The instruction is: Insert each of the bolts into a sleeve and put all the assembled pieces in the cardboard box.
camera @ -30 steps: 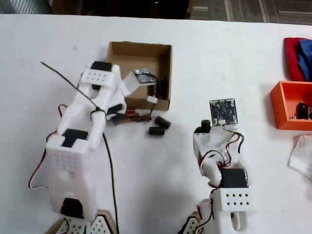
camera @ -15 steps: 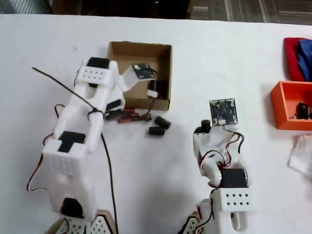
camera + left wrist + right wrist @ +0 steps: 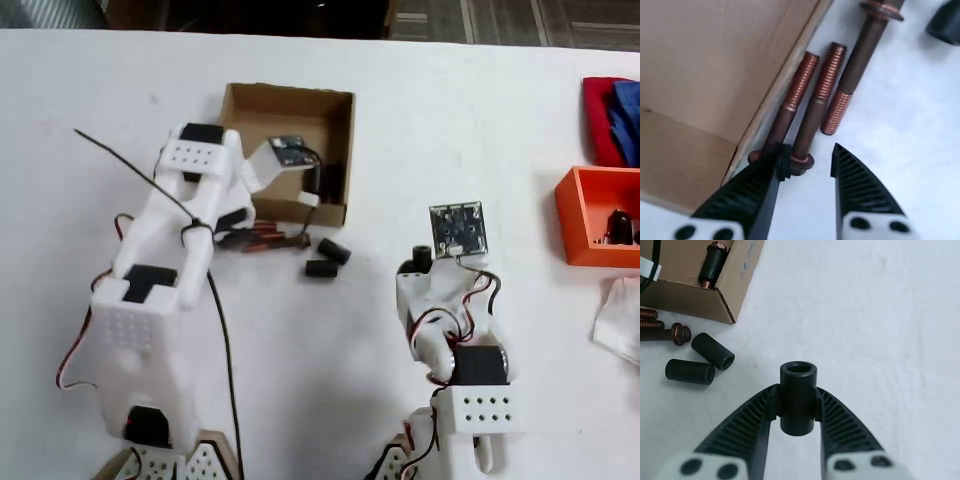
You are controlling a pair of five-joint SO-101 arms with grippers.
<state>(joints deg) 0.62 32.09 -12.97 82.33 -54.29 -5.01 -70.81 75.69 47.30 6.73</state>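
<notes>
high: bolts (image 3: 262, 236) lie against cardboard box (image 3: 288, 92) near wall, loose sleeves (image 3: 327, 258) beside. left wrist: left gripper (image 3: 809, 154) jaws apart, straddling a bolt head; stiff, likely rolls, grab shank. right wrist: right gripper (image 3: 796, 392) clamped on upright sleeve (image 3: 798, 374).
</notes>
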